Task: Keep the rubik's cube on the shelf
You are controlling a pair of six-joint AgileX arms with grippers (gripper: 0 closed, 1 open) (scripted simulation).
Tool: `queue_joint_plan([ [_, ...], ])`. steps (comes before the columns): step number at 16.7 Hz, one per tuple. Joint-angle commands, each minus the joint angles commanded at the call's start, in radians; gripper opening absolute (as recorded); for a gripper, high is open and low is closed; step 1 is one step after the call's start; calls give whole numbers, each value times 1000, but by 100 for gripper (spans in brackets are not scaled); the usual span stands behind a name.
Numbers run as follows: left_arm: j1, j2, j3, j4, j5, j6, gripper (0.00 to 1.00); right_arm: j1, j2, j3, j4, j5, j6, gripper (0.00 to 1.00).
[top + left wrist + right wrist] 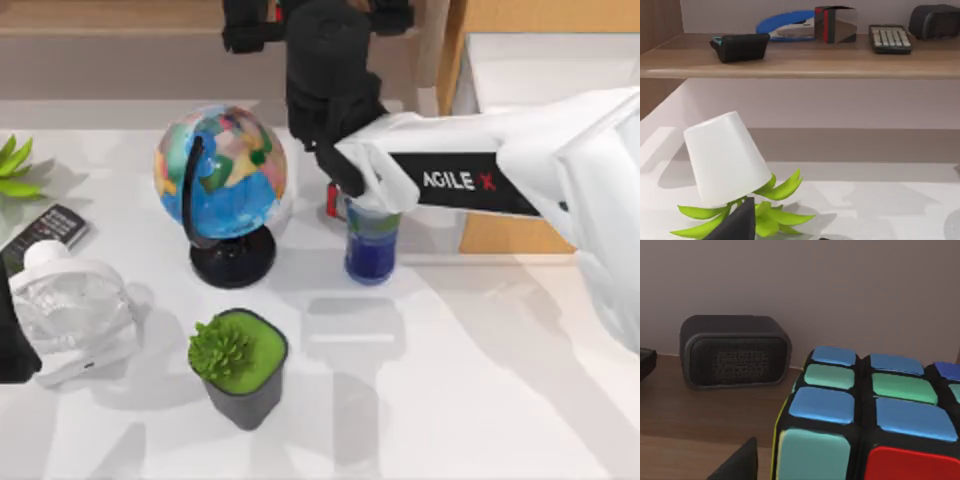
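We have our right arm reaching across the table from the top view's right, its black wrist and gripper (330, 60) up over the shelf (110, 20) at the back edge. The right wrist view puts the rubik's cube (875, 415) directly in front of the camera, close and large, with blue, green and red tiles on black gridlines — it is at the wooden ledge (685, 440), just beside a dark speaker (735, 352) that stands against the back wall. We judge this gripper's fingers to be open wide around it (one dark fingertip (740, 462) shows beside the cube).

The cube is near the speaker because that stretch of ledge is bare; whether it already rests on the wood or hangs just above it we cannot tell.

Our left gripper (15, 330) is parked at the table's left edge, well apart from the shelf, next to a white fan-like object (70, 310). Its camera looks toward the ledge (800, 62), where a calculator (890, 38), a black case (740, 47) and a blue stapler (785, 25) already sit — so room there is limited, which explains the choice of the spot near the speaker. A globe (220, 170) stands in front of the shelf, clear of the arm.
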Motion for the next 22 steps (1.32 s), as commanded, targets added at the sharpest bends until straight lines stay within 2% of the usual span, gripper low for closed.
queue_joint_plan([
  [4,0,0,0,0,0,0,100,1,-127,-254,146,-60,-223,100],
  [14,0,0,0,0,0,0,100,-111,-518,-1069,777,-231,-1003,100],
  [18,0,0,0,0,0,0,100,-147,-606,-1350,954,-296,-1200,100],
  [22,0,0,0,0,0,0,100,-235,-572,-1529,999,-308,-1327,100],
])
